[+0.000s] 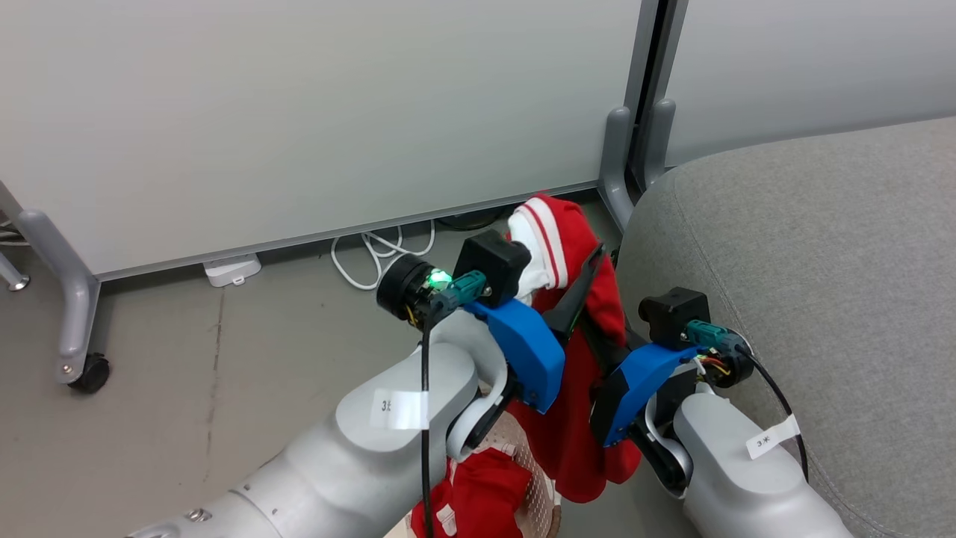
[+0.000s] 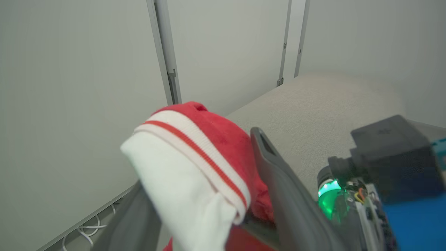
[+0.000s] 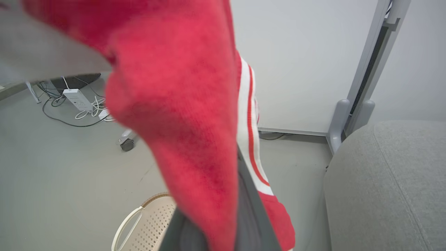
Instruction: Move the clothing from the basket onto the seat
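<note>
Right gripper (image 3: pixel 242 167): fingers together, clamped on the raised garment (image 1: pixel 590 426), whose red fabric folds over both fingers.

Left gripper (image 2: pixel 200 164): fingers spread wide. The garment's white-trimmed, striped end lies draped across the gap and over one finger (image 2: pixel 275 174), not pinched.

Raised garment: hangs in the air between the two wrists, its lower end trailing down toward the basket (image 3: pixel 150 219). It is just beside the rounded front corner of the seat (image 1: pixel 806 261), not on the top surface.

Basket: stands on the floor (image 1: pixel 224 388) below the arms. The right wrist view shows its perforated wall, brown rim and one white handle. A second garment (image 1: pixel 478 497), also red, lies inside it.

Seat: grey upholstered cushion with a seam line, to the robot's right of the basket.

Background: pale partition panels (image 1: pixel 299 112) on metal legs, one with a caster (image 1: pixel 89 372). A white cable (image 1: pixel 373 258) lies coiled at their base.
</note>
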